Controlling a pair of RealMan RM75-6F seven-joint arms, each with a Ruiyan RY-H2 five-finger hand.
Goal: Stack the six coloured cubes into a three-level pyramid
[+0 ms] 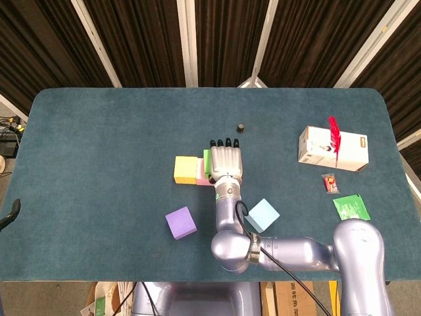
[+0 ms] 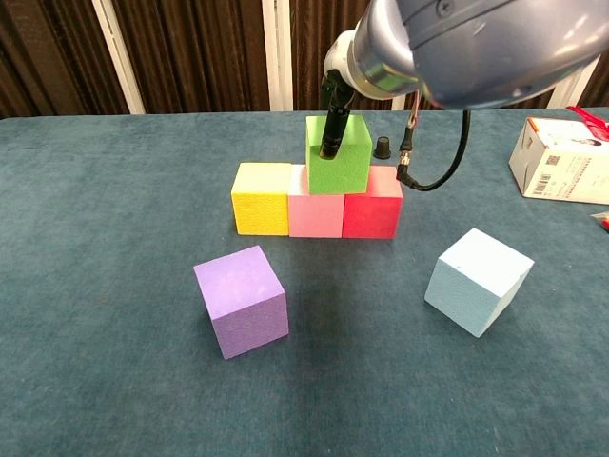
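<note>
The right hand (image 1: 225, 162) grips the green cube (image 2: 338, 154) from above, over the pink cube (image 2: 315, 203) and red cube (image 2: 373, 204).

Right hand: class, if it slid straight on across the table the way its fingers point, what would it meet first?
Probably the small black knob, just beyond the right hand; it sits slightly to one side, so the hand might pass it.

red cube (image 2: 373, 214) hidden overhead, white box (image 2: 569, 160) edge-cropped
</note>
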